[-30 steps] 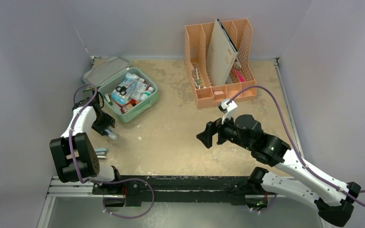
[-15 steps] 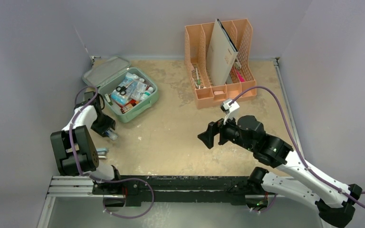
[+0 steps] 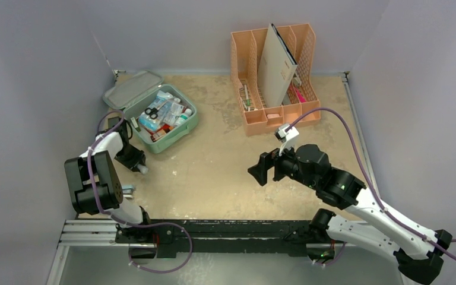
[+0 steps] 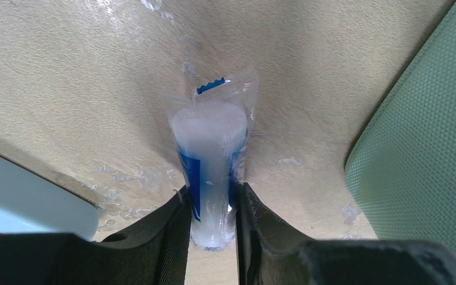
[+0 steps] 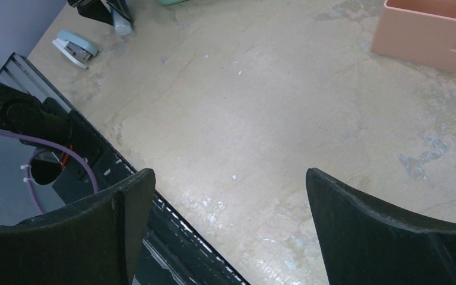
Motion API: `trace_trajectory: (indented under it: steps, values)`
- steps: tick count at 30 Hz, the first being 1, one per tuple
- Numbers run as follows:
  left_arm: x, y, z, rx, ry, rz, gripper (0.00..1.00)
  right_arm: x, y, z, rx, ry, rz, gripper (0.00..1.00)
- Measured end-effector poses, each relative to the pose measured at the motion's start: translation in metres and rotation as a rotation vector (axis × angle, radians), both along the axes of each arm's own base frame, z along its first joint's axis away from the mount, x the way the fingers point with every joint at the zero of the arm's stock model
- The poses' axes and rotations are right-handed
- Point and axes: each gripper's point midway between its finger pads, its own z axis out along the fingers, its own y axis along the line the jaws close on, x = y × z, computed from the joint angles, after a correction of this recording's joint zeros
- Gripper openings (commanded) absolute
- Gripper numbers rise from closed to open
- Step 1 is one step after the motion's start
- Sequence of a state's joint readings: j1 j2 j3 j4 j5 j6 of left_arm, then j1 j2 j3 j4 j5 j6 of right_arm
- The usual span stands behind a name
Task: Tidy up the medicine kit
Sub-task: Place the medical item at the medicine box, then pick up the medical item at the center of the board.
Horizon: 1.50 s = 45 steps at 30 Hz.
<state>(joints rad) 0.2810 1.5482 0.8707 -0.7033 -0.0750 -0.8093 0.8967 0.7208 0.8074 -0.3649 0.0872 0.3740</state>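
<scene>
The left gripper (image 4: 212, 200) is squeezing a small white-and-blue roll (image 4: 211, 148) sealed in clear plastic. Its two fingers are pressing against the roll's sides low down, while the roll is lying on the tan table (image 4: 83, 71) and pointing away from the jaws. The medicine kit (image 3: 189, 124) is sitting just beyond this gripper and a little to its right, near but not touching. In the left wrist view its mint-green wall is filling the edge to the right of the fingers. The kit's lid (image 3: 132, 88) is lying open on the far-left side, with scissors (image 3: 151, 111) and small boxes showing inside. A pale blue stapler (image 3: 126, 190) is lying just behind the left gripper, toward the arm bases. The right gripper (image 5: 228, 175) is hovering over the table with its jaws spread wide, holding nothing, and the kit is lying well away to its left. The peach file organizer (image 3: 276, 122) is standing ahead of it
</scene>
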Motion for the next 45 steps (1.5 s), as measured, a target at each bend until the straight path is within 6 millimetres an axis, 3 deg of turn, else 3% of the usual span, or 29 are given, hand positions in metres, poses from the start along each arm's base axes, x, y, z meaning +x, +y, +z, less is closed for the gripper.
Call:
trace_trajectory:
  steps: [6, 10, 22, 28, 32, 36, 45]
  values:
    - [0.0, 0.001, 0.003, 0.008, -0.007, 0.0, 0.27, 0.0, 0.001, -0.001, -0.001, 0.005, 0.0, 0.99]
    - [0.002, 0.002, 0.015, 0.016, -0.034, 0.0, 0.28, 0.001, 0.002, -0.003, -0.005, 0.01, 0.003, 0.99]
    - [0.046, 0.001, 0.111, 0.033, -0.341, -0.031, 0.29, 0.006, 0.006, -0.023, -0.075, 0.056, -0.003, 0.99]
    - [0.079, -0.009, 0.142, 0.022, -0.423, -0.083, 0.3, 0.009, 0.004, -0.02, -0.084, 0.049, -0.022, 0.99]
    - [0.104, -0.023, 0.141, 0.011, -0.417, -0.139, 0.3, 0.01, 0.004, -0.023, -0.097, 0.057, -0.029, 0.99]
    - [0.119, -0.033, 0.128, 0.016, -0.381, -0.161, 0.3, 0.012, 0.002, -0.023, -0.1, 0.053, -0.042, 0.99]
    - [0.133, -0.025, 0.097, 0.026, -0.296, -0.115, 0.31, 0.013, 0.002, -0.024, -0.104, 0.052, -0.047, 0.99]
